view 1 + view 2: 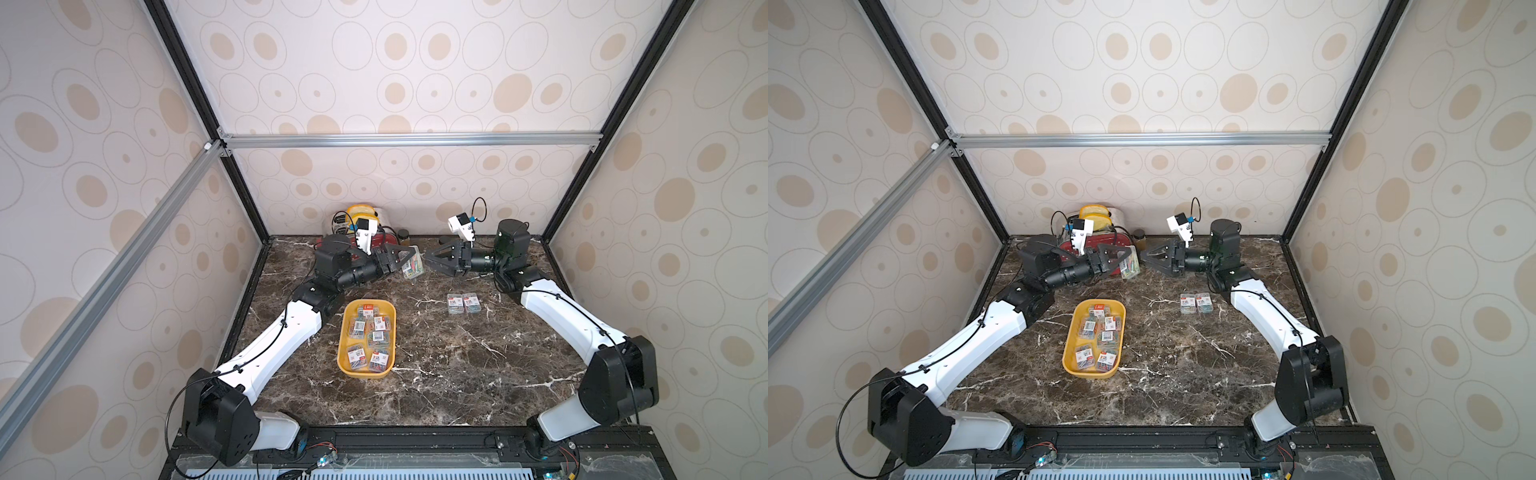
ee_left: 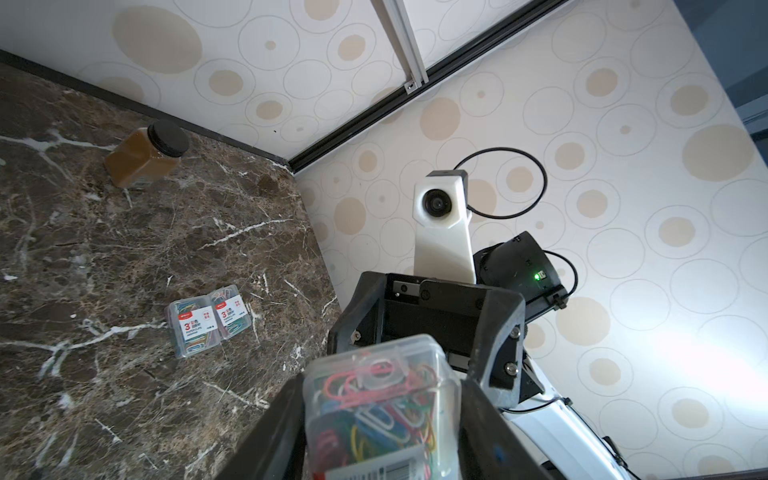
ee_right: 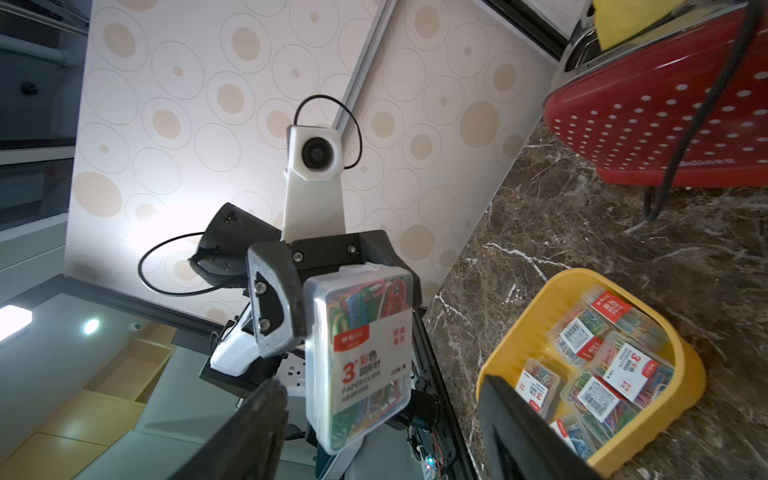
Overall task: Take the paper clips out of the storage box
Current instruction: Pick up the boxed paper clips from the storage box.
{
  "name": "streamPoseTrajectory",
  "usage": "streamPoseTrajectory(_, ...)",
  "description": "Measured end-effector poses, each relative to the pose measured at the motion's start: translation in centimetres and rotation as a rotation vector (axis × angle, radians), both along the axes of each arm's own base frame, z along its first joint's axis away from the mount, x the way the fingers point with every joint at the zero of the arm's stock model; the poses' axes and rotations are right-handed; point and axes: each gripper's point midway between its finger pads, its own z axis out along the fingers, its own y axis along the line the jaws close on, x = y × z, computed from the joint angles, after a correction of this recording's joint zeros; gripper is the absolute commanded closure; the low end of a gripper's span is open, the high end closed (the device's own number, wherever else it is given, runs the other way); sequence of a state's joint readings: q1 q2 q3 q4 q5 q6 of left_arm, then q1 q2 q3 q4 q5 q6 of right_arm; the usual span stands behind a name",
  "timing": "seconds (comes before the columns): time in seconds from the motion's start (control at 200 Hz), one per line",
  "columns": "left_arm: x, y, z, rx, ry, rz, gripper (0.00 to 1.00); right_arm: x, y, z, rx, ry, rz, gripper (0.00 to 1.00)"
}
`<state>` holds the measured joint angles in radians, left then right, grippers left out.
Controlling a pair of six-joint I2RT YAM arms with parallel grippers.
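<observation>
Fingers (image 2: 486, 436) of the left gripper (image 1: 411, 259) clamp one case of paper clips (image 1: 414, 268) above the back of the table (image 1: 436, 361). The yellow storage box (image 1: 363, 375) holds six cases (image 1: 378, 336). The right gripper (image 1: 429, 258) gapes empty just beside the held case. Two cases (image 1: 462, 302) lie side by side on the table, outside the box.

Left arm (image 1: 976, 345) hid most of toaster (image 1: 1123, 241); held case (image 2: 382, 407) ran off left wrist view's edge; tray (image 1: 343, 361) labels (image 1: 367, 310) unreadable from above.
</observation>
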<state>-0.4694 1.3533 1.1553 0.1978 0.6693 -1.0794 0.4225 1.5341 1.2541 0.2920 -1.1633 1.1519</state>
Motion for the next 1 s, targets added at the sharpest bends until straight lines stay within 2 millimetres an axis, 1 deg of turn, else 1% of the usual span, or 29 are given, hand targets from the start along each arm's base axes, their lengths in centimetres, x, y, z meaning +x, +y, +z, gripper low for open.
streamPoseTrajectory(0.13, 0.0, 0.0, 1.1, -0.044, -0.011, 0.001, 0.65, -0.7, 0.7, 0.8, 0.027, 0.000, 0.036, 0.21)
streamPoseTrajectory(0.32, 0.0, 0.0, 2.6, -0.100, -0.036, 0.000, 0.65, -1.4, 1.8, 0.9, 0.044, 0.018, 0.079, 0.21)
streamPoseTrajectory(0.571, 0.3, -0.6, 2.9, -0.130, -0.036, -0.006, 0.65, -1.2, 2.5, 1.6, 0.085, 0.033, 0.106, 0.21)
streamPoseTrajectory(0.726, 0.5, -0.9, 2.9, -0.141, -0.034, -0.011, 0.65, -1.3, 3.6, 1.7, 0.113, 0.060, 0.138, 0.23)
streamPoseTrajectory(0.876, 0.7, -0.8, 2.9, -0.147, -0.035, -0.003, 0.65, -1.5, 4.0, 1.9, 0.129, 0.078, 0.161, 0.30)
streamPoseTrajectory(0.997, 0.7, -0.8, 3.1, -0.150, -0.042, -0.004, 0.65, -1.9, 4.1, 2.3, 0.139, 0.074, 0.172, 0.40)
